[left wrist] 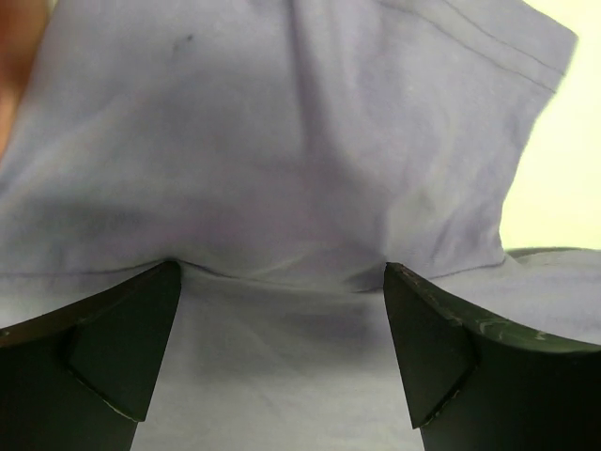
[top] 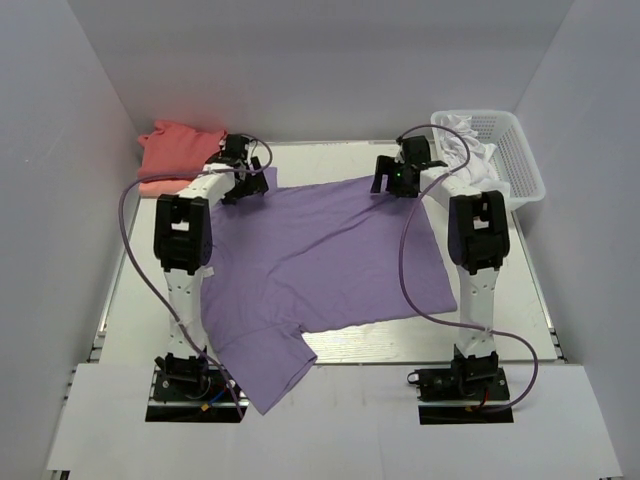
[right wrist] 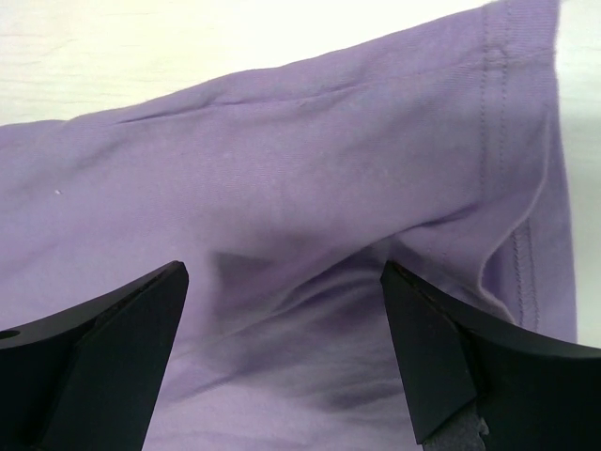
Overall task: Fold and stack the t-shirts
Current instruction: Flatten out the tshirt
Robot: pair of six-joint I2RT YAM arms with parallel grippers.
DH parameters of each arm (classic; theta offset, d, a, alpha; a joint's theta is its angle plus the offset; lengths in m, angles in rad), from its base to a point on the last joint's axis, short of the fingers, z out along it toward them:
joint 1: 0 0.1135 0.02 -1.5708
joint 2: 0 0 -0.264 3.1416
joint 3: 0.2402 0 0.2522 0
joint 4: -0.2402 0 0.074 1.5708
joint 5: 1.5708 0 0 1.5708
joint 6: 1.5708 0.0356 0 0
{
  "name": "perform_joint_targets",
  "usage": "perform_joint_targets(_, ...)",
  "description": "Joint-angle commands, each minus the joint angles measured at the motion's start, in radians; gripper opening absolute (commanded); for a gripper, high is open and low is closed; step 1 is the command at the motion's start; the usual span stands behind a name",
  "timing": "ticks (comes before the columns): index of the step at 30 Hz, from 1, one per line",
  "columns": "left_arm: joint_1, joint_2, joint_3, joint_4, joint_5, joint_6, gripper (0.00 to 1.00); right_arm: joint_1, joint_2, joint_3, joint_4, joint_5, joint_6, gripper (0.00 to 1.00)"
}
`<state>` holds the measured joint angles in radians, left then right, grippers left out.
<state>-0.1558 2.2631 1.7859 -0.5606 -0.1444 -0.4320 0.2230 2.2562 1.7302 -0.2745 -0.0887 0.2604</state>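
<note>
White tabletop (top: 520,300) is bearing the lavender t-shirt (top: 330,250) spread flat, while the left gripper (left wrist: 282,282) and right gripper (right wrist: 284,272) are straddling its far corners, wide open and empty, probably needing level, simultaneous pinches.

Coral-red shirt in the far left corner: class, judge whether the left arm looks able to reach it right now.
Probably yes. The left gripper sits open over the far edge of the purple shirt, just beside the coral-red shirt, with nothing standing between them.
</note>
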Motion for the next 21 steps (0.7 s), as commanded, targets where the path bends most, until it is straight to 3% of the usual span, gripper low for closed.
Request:
perform_joint_targets(1,-0.002,0.101,0.096,-0.027,0.075,-0.008,0.99,-0.051,-0.001,-0.055,-0.061,0.076,0.020,0.90)
perform_joint_targets(7,-0.011,0.310,0.353,-0.051,0.132,0.018,0.99,-0.067,0.029,0.057,-0.090,0.046,-0.012,0.90)
perform_joint_targets(12,-0.011,0.354,0.440,-0.039,0.185,0.053,0.99,-0.063,0.080,0.167,-0.166,0.047,-0.038,0.90)
perform_joint_targets(17,-0.011,0.222,0.370,-0.004,0.230,0.102,0.99,-0.056,0.002,0.135,-0.144,0.005,-0.056,0.90)
perform_joint_targets(21,-0.031,0.080,0.359,-0.030,0.175,0.130,0.99,-0.027,-0.105,0.121,-0.146,-0.046,-0.127,0.90)
